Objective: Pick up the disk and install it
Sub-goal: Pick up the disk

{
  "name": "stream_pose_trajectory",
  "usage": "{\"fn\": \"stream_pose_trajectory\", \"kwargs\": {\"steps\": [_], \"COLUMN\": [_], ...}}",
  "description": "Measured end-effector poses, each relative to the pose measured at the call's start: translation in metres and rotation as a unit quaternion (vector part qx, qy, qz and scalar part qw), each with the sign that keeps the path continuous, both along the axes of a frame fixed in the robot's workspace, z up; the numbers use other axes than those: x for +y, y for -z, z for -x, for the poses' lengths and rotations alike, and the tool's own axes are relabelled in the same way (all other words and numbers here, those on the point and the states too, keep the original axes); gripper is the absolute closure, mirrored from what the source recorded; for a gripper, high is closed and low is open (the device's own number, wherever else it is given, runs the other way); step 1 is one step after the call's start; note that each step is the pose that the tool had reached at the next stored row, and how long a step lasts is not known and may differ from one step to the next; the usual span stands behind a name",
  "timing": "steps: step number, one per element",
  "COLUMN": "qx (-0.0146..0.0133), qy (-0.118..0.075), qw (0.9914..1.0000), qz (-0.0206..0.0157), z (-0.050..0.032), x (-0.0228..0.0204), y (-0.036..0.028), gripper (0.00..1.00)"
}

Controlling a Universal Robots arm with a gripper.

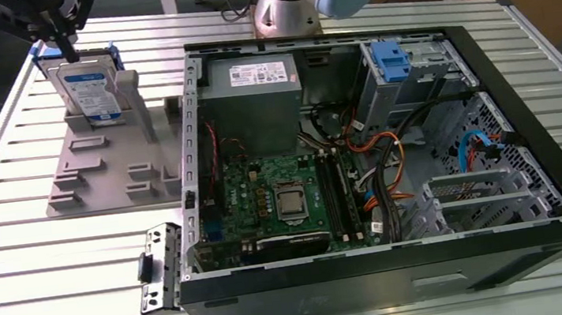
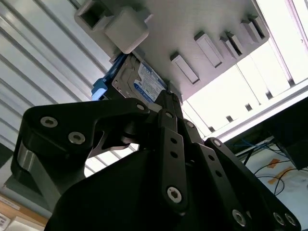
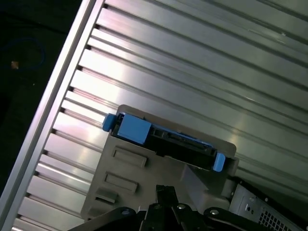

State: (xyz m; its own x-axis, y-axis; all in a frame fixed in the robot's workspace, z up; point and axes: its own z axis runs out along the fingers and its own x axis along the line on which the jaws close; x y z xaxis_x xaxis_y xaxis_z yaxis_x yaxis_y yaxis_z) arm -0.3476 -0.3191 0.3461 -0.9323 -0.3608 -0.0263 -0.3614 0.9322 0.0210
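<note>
gripper [image 1: 62, 47] jaws together, above upright disk [image 1: 84, 75] | first wrist view — blue carrier [image 3: 132, 129] top; exterior view — label [image 1: 94, 99]

Light falls on me from overhead, bright and even: in the exterior view the slatted surface [image 1: 5, 157] gleams pale, a yellowish glare patch lies at its near edge, and the inside of the open computer case [image 1: 540, 199] stays in shadow. In my second wrist view the surface burns out to flat white, leaving the grey holder [image 2: 202, 24] and the disk [image 2: 149, 84] dim against it. In my first wrist view broad reflections streak the slats, and the floor [image 3: 29, 48] beyond is almost black.
</note>
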Motion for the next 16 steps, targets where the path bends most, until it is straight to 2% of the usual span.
{"fn": "stream_pose_trajectory", "kwargs": {"steps": [8, 16], "qx": [0.0000, 0.0000], "qy": [-0.031, -0.064], "qw": [0.99950, 0.99796], "qz": [0.0000, 0.0000], "z": [0.0000, 0.0000], "x": [0.0000, 0.0000], "y": [0.0000, 0.0000], "gripper": [0.90, 0.90]}}
